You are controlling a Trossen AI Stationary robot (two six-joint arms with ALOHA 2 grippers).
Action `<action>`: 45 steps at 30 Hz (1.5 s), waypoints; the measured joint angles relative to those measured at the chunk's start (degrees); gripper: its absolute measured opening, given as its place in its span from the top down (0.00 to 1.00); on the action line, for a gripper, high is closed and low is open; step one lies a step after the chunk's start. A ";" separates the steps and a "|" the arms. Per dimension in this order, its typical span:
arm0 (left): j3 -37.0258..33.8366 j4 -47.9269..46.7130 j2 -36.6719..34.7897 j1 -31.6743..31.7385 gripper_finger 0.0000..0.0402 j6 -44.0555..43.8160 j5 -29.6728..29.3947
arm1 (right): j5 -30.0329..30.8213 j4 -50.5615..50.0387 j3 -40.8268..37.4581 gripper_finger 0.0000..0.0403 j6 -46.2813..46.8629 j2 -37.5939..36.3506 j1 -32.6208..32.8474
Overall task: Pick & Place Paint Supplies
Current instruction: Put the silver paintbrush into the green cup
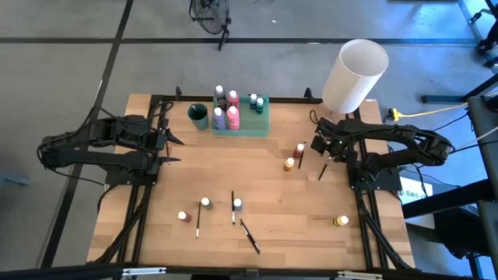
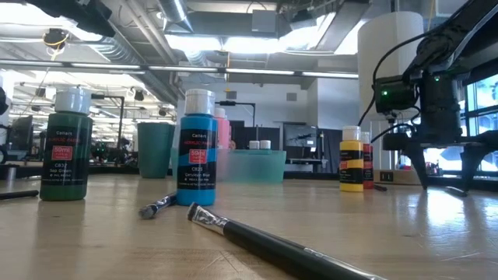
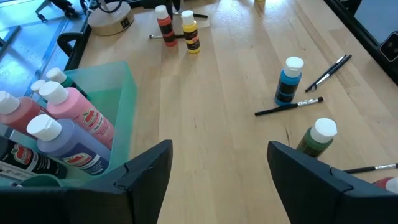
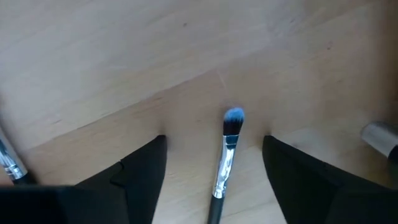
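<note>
right gripper [image 4: 214,180] | fingers apart | paintbrush [image 4: 225,155] lying between them

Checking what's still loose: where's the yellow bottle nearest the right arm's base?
In the high view the yellow bottle stands alone near the table's front right edge, well in front of the right end effector.

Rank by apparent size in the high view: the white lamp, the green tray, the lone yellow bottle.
1. white lamp
2. green tray, slightly smaller; the lamp stands nearer the camera, so this is unsure.
3. yellow bottle, clearly smallest.
</note>
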 joint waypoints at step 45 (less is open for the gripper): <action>0.00 0.00 -0.02 0.00 0.35 -0.02 0.00 | 2.97 1.04 0.70 0.96 -9.41 0.37 0.13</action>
